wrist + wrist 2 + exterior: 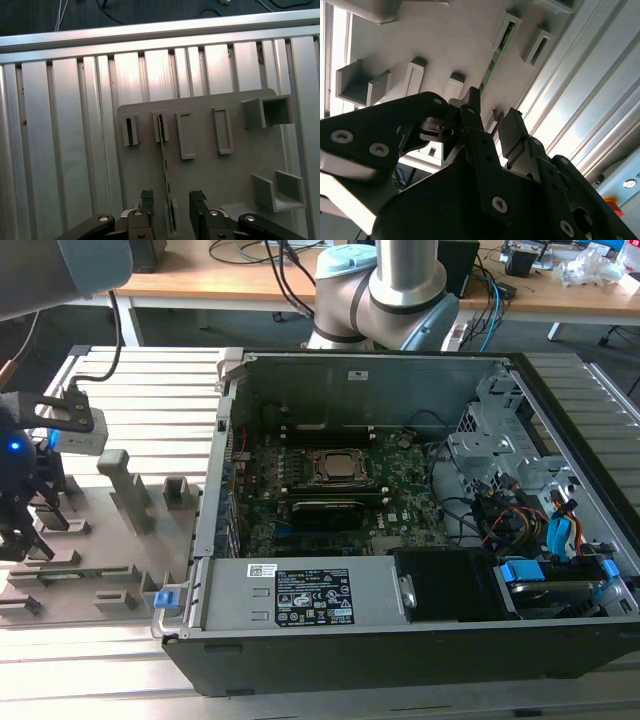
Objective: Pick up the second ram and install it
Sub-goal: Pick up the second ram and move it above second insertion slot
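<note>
The tool (171, 202) hangs with its fingers (146, 199) apart, above the second ram (163, 150) (no contact that I can make out). The ram stands on edge in slots near one side edge of the grey holder plate (210, 175). It is not yet gripped or lifted, so gripping it, lifting it and seating it on the motherboard (400, 490) are all left to do.
</note>
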Controlling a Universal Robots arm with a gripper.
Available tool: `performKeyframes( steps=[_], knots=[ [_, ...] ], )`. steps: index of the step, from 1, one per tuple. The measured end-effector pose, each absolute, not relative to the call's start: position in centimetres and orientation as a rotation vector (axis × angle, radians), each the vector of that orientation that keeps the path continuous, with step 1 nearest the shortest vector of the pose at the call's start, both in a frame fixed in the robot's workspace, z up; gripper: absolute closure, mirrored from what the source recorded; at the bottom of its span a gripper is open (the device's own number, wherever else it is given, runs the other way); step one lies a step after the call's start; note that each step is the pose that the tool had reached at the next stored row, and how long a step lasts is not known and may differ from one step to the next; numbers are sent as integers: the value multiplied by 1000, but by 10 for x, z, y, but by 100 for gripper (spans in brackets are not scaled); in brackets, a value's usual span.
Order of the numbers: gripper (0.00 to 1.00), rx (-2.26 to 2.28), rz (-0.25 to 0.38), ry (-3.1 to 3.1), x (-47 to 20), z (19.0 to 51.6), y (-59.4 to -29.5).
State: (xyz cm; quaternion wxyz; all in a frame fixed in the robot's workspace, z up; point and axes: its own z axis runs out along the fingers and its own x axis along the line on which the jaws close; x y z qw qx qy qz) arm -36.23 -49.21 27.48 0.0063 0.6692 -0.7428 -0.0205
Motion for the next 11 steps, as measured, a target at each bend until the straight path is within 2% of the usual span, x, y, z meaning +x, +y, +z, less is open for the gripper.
performKeyframes(
  steps=[11],
  knots=[
    [58,2175,-63,-2247,-362,262,-492]
  ],
)
